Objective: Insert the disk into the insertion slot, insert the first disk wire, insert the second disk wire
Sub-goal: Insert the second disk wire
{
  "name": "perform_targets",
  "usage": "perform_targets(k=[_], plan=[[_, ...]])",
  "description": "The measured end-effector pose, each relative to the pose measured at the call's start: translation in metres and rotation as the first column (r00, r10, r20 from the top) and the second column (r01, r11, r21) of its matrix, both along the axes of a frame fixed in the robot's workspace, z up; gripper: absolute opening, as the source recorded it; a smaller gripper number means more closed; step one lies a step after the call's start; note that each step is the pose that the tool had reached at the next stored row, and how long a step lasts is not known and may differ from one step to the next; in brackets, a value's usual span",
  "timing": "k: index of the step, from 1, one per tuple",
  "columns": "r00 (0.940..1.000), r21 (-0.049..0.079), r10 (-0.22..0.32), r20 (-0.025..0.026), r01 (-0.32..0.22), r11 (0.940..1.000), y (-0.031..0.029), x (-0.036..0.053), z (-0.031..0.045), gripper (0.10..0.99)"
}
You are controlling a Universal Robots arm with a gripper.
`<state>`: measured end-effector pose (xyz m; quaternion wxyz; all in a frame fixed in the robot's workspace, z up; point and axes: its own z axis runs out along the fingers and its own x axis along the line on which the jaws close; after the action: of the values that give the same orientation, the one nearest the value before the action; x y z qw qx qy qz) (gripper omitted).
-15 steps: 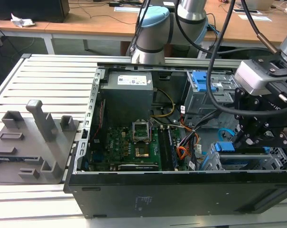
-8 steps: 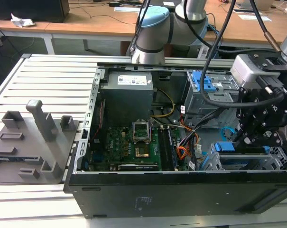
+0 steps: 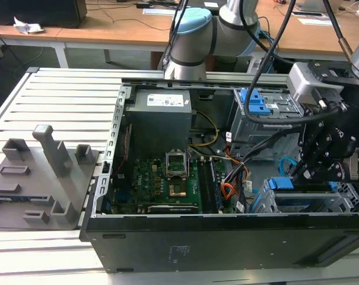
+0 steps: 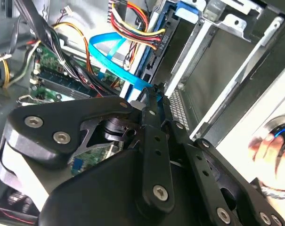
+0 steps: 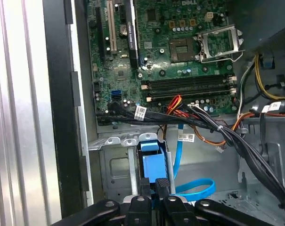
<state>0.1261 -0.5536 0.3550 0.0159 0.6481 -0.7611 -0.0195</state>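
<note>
The disk's bright blue carrier end [image 3: 280, 183] sticks out of the insertion slot [image 3: 348, 193], a silver perforated cage at the case's near corner on the exterior view's right. In the first wrist view the blue carrier [image 5: 154, 167] sits in the cage [image 5: 114, 165]. My gripper [image 3: 296, 173] hangs right over that end; its black fingers look nearly shut, tips at the carrier [image 5: 154, 187]. The tips nearly meet in the second wrist view too [image 4: 155, 92]. A flat blue data cable [image 5: 199, 188] loops beside the cage, its end held between my fingertips. A black connector on coloured wires [image 4: 157, 42] hangs nearby.
The open case holds a green motherboard [image 3: 167, 178], a grey power supply [image 3: 161, 116] and a grey box with a blue latch [image 3: 259, 107]. Black cable bundles [image 5: 236, 141] cross beside the cage. A grey fixture [image 3: 43, 172] stands on the slatted table. A person's hand [image 4: 274, 146] is close by.
</note>
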Motion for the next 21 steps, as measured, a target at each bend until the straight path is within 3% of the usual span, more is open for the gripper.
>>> perform_targets(k=[6,9,11,12,14,21], plan=[[0.9959,0.000,-0.091,0.0000,0.091,0.9959,0.0000,0.0000,-0.0003,0.165],[0.9958,0.000,-0.092,0.0000,0.092,0.9958,0.0000,0.0000,-0.0003,0.165],[0.9958,0.039,-0.092,-0.0036,0.092,0.9950,-0.0001,0.0000,-0.0004,0.165],[0.9963,0.043,-0.086,-0.0039,0.086,0.9954,0.0000,0.0009,-0.0005,0.165],[0.9992,0.043,-0.041,-0.0039,0.041,0.9983,-0.0001,0.0024,-0.0018,0.165],[0.9996,0.042,-0.029,-0.0042,0.029,0.9987,0.0024,0.0113,-0.0080,0.165]])
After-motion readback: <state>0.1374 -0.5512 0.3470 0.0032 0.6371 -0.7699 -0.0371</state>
